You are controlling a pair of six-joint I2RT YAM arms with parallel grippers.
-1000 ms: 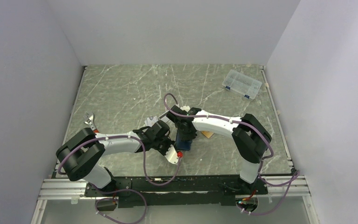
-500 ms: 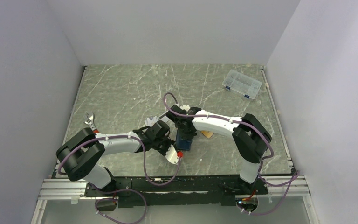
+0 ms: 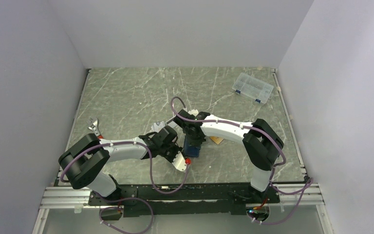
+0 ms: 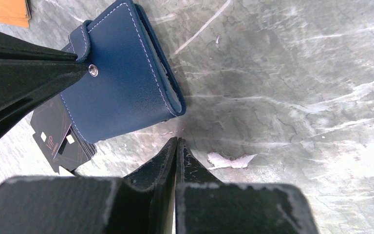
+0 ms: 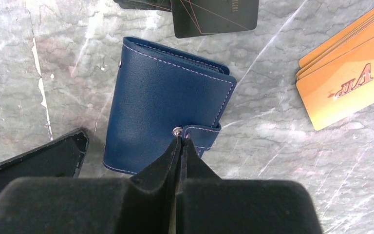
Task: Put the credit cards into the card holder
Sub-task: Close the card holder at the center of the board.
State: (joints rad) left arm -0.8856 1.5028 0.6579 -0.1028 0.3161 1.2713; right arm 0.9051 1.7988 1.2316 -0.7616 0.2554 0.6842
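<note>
Over the near middle of the marble table [image 5: 53, 73], my right pincer [image 5: 179, 141] is squeezed fully shut with nothing between its fingers. Its joined tips meet the metal snap of the navy card holder [image 5: 160, 112], right beside the tab. The holder lies folded and flat on the stone. My left pincer [image 4: 176, 142] is also closed tight and empty, its tips just off the holder's corner without touching it, and a white scrap [image 4: 231, 160] lies just beside them. To one side of the holder, a fanned stack of orange cards [image 5: 350, 78] marked VIP rests on the table, apart from it. A stack of black cards [image 5: 214, 14] lies just past the holder's opposite end. In the top view both my arms converge on the holder, while a clear compartment box [image 3: 253, 87] sits well apart near the far right corner.
</note>
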